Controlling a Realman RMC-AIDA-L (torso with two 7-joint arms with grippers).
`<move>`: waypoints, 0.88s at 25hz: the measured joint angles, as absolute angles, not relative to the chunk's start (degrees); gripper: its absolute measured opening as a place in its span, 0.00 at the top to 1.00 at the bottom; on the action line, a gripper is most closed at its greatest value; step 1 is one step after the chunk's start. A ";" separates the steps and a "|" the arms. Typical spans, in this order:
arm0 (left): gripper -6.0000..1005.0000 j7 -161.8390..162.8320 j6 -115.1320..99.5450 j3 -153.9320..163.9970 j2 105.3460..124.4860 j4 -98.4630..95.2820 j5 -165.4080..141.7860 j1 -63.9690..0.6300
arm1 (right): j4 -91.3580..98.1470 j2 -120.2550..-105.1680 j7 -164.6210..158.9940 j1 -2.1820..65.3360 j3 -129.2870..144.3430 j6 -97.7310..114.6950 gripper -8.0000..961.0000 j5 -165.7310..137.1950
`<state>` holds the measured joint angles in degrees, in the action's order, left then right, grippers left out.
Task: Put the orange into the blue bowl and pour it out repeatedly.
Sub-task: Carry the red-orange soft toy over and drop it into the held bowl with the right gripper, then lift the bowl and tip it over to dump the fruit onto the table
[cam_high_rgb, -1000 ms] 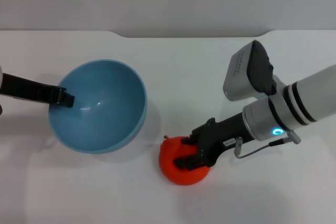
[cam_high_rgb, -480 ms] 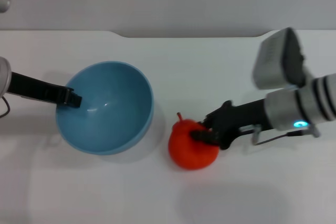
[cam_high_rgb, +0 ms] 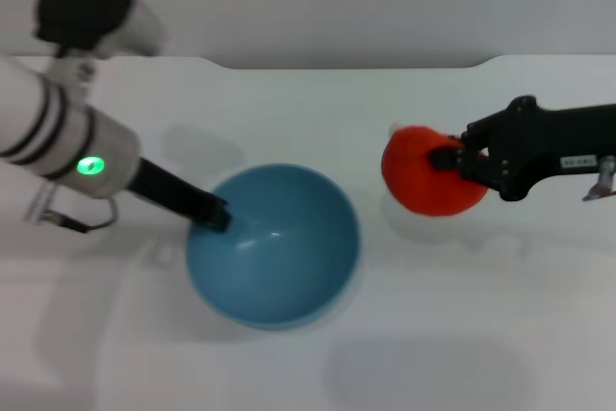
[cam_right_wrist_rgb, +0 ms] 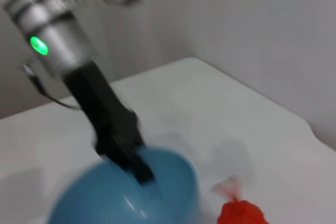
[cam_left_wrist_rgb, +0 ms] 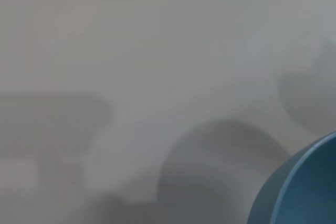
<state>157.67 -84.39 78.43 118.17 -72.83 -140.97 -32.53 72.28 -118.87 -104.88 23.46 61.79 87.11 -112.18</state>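
Held nearest, just above the white table (cam_high_rgb: 433,353), the blue bowl (cam_high_rgb: 274,247) is upright, inside bare and glossy. Left gripper (cam_high_rgb: 214,218) pinches the bowl's rim on the side away from the orange, one finger inside the bowl; its arm runs off to the left. The orange (cam_high_rgb: 428,170) is beside the bowl and slightly farther back, apart from it, raised with its shadow on the table beneath. Right gripper (cam_high_rgb: 460,161) is clamped on the orange from the side facing away from the bowl.
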 joint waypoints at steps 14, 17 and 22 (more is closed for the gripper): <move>1.00 164.29 -79.11 91.51 118.74 -69.92 -138.97 -39.15 | 75.12 -118.76 -104.63 26.69 70.69 92.81 0.97 -113.63; 1.00 164.30 -78.68 91.29 118.61 -70.15 -138.82 -39.21 | 74.52 -118.64 -104.94 27.24 71.20 92.84 0.96 -114.57; 1.00 163.81 -76.71 91.31 118.46 -70.53 -139.20 -39.10 | 77.00 -118.79 -108.66 26.50 68.26 92.14 0.76 -114.96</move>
